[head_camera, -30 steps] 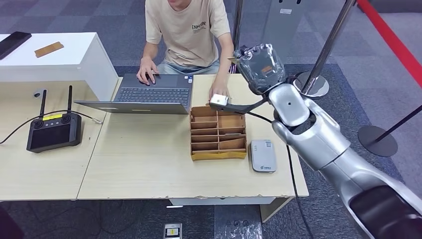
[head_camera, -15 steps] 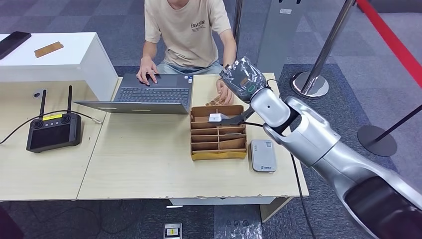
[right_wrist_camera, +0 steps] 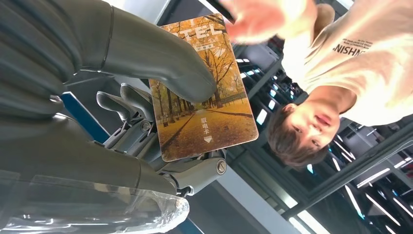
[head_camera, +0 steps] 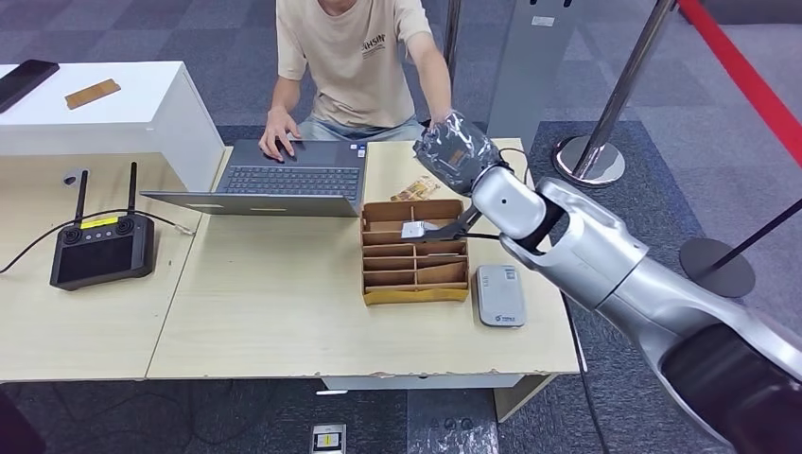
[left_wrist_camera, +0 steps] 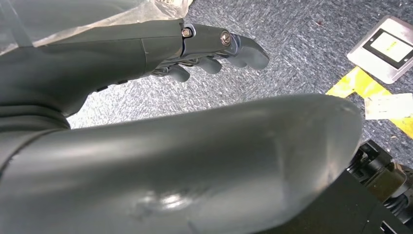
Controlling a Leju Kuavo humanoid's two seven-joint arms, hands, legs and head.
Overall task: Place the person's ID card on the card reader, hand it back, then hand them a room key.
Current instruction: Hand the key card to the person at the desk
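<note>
One grey card reader [head_camera: 499, 295] lay nearest on the table, beside one slotted cardboard organizer [head_camera: 414, 252]. Beyond, the right hand [head_camera: 455, 151] pinched one room key [right_wrist_camera: 202, 90] toward one person [head_camera: 357, 59]. The left hand [left_wrist_camera: 195, 46] hung empty, fingers nearly straight.

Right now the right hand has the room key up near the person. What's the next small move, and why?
Probably hold the right hand steady and let go only once the person grips the card. Its thumb pins the room key against the fingers, and the person's hand is reaching at the card's far end, blurred, so I can't tell whether it has hold yet.
</note>
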